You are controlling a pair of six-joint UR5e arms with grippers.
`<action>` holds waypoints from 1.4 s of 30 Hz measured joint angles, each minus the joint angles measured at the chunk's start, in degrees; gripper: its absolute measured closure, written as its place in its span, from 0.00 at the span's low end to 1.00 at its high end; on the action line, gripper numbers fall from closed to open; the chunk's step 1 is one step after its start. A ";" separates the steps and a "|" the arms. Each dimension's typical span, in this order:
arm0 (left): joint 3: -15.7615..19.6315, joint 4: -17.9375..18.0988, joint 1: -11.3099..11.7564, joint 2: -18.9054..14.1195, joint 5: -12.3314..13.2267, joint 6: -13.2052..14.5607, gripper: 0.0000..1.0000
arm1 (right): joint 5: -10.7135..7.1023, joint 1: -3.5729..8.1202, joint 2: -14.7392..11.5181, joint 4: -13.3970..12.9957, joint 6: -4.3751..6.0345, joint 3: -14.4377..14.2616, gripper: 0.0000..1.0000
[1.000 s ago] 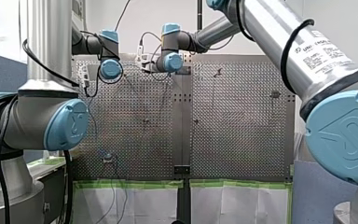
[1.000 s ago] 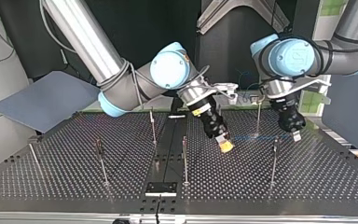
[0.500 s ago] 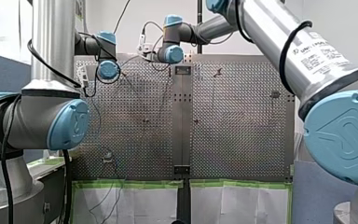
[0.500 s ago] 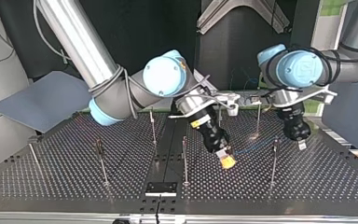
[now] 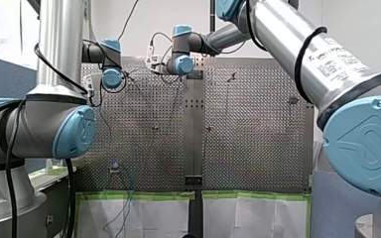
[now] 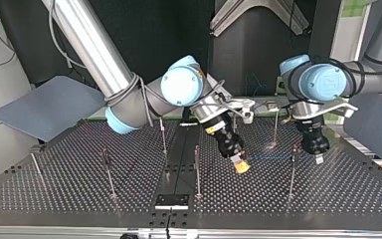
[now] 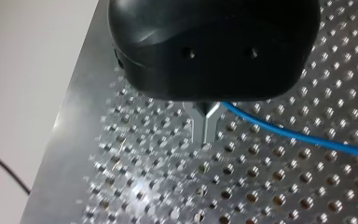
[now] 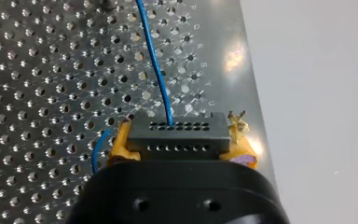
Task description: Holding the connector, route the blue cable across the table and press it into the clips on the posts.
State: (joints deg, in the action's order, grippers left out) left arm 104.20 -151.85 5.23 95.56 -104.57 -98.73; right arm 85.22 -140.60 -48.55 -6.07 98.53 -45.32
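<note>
In the right wrist view my right gripper (image 8: 179, 142) is shut on a dark grey connector (image 8: 177, 130), with a yellow pad on each side. The blue cable (image 8: 154, 60) leaves the connector and runs ahead over the perforated table. In the top view my right gripper (image 6: 240, 167) hangs low near the middle. The cable (image 6: 268, 157) stretches from it towards my left gripper (image 6: 318, 158) beside a thin post (image 6: 292, 172). In the left wrist view the metal fingers (image 7: 200, 123) of my left gripper (image 7: 206, 137) are shut, and the blue cable (image 7: 298, 135) enters at their base.
Several thin posts stand on the table, among them one (image 6: 197, 167) near the middle, one (image 6: 276, 127) further back and one (image 6: 108, 172) at the top view's left. A grey board (image 6: 45, 107) lies off the table's left corner. Cable slack (image 5: 124, 183) hangs over the near edge in the front view.
Both grippers have come slightly nearer the camera in the top view. The blue cable between them now shows as a straighter line.
</note>
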 joint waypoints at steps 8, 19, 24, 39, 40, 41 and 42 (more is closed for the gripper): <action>-0.34 1.96 3.78 0.23 3.78 -1.93 1.00 | 0.44 0.70 1.12 0.00 0.40 0.01 1.00; -0.52 4.28 4.58 1.86 10.21 -6.14 1.00 | 0.40 1.85 1.21 0.16 1.18 0.01 1.00; -0.52 3.35 4.11 1.85 11.22 -6.74 0.67 | 0.39 1.89 1.21 1.06 1.13 0.01 1.00; -0.46 -4.88 2.39 -1.04 6.25 -7.07 0.00 | 2.86 1.90 1.21 3.46 1.22 0.00 1.00; -0.45 -5.41 2.22 -1.29 5.88 -7.08 0.00 | 3.23 1.89 1.21 3.60 1.23 0.00 1.00; -0.42 -5.96 2.03 -1.51 5.57 -7.07 0.00 | 3.59 1.89 1.21 3.76 1.24 0.00 1.00; -0.34 -6.76 1.77 -1.77 5.27 -7.02 0.00 | 4.00 1.86 1.21 3.96 1.24 0.00 1.00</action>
State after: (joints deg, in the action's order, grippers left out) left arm 103.86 -158.60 7.00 93.80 -99.30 -105.74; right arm 89.22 -138.74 -47.34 -2.11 99.77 -45.33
